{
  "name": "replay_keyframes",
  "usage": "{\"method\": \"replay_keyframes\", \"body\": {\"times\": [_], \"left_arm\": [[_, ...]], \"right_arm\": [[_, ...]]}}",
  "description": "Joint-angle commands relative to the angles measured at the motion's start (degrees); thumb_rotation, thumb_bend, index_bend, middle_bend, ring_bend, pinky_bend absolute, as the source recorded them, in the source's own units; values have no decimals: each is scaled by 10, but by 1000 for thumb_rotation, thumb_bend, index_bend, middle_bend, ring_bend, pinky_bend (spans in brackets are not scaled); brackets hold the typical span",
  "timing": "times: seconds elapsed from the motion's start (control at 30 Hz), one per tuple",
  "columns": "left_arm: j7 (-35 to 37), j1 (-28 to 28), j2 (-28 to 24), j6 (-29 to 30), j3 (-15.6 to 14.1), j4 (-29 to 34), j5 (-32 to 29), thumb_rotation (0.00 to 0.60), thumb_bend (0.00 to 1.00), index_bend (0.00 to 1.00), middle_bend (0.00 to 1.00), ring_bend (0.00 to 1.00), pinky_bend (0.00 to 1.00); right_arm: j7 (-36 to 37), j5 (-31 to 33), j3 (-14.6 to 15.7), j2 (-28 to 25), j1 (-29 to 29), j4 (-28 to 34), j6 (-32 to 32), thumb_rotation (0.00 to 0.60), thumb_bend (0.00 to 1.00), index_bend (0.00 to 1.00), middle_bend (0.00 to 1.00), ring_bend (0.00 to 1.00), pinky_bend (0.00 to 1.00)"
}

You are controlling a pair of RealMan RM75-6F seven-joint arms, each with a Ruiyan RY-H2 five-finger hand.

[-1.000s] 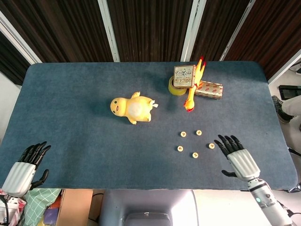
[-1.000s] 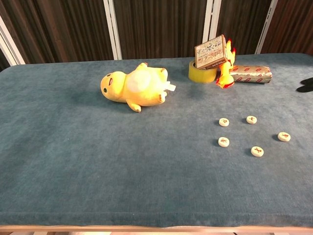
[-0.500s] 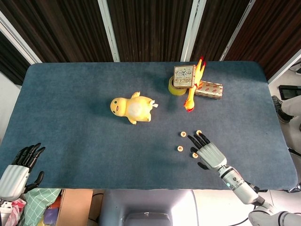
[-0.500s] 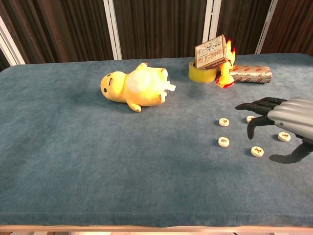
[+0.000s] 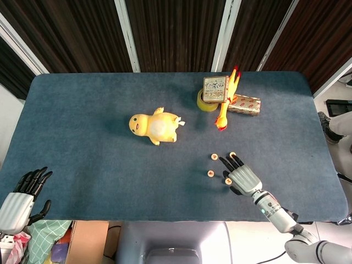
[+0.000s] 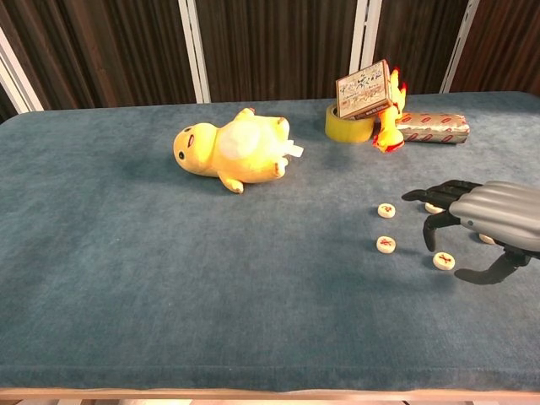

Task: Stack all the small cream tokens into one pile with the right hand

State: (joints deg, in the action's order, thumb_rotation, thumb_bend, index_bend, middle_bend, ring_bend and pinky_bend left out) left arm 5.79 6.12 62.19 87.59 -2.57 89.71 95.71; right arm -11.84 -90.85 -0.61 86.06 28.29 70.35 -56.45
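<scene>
Several small cream tokens with red marks lie on the blue tablecloth at the front right. In the chest view, token (image 6: 386, 210), token (image 6: 386, 244) and token (image 6: 443, 261) show fully; two more are partly hidden under my right hand (image 6: 489, 218). That right hand (image 5: 242, 177) rests palm down over the cluster with its fingers spread, holding nothing. In the head view, token (image 5: 214, 157) and token (image 5: 210, 174) lie just left of its fingertips, and token (image 5: 227, 180) peeks out beside it. My left hand (image 5: 22, 195) hangs off the table's front left corner, fingers apart and empty.
A yellow duck plush (image 5: 155, 125) lies mid-table. At the back right stand a yellow tape roll (image 5: 204, 103), a patterned box (image 5: 215, 88) leaning on it, a rubber chicken (image 5: 225, 107) and a red-patterned packet (image 5: 245, 104). The table's front edge runs close behind my right hand.
My right hand swept left from the table's right side to over the tokens, then settled onto the table, covering two of them. The left hand barely moved. No token has moved.
</scene>
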Motion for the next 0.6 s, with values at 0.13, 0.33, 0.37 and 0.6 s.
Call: {"method": "replay_keyframes", "body": {"times": [0.13,0.33,0.37,0.6], "left_arm": [[1,0,0,0,0,0,0,600,453,0,0,0,86],[1,-1,-1,1,0,0,1,600,452,0,0,0,86],[1,-1,-1,1,0,0,1,600,452,0,0,0,86],[3,-2,-1,2,1,0,-1,600,454,0,0,0,87]], "right_arm": [[-2,10,2,6,5,-5,5,600,439,537,0,0,0],[-6,15,4,9,7,-6,4,600,467,564,0,0,0],[-8,17,4,9,7,-6,4,600,470,570,0,0,0],[-14,29,3,6,10,1,5,600,488,606,0,0,0]]}}
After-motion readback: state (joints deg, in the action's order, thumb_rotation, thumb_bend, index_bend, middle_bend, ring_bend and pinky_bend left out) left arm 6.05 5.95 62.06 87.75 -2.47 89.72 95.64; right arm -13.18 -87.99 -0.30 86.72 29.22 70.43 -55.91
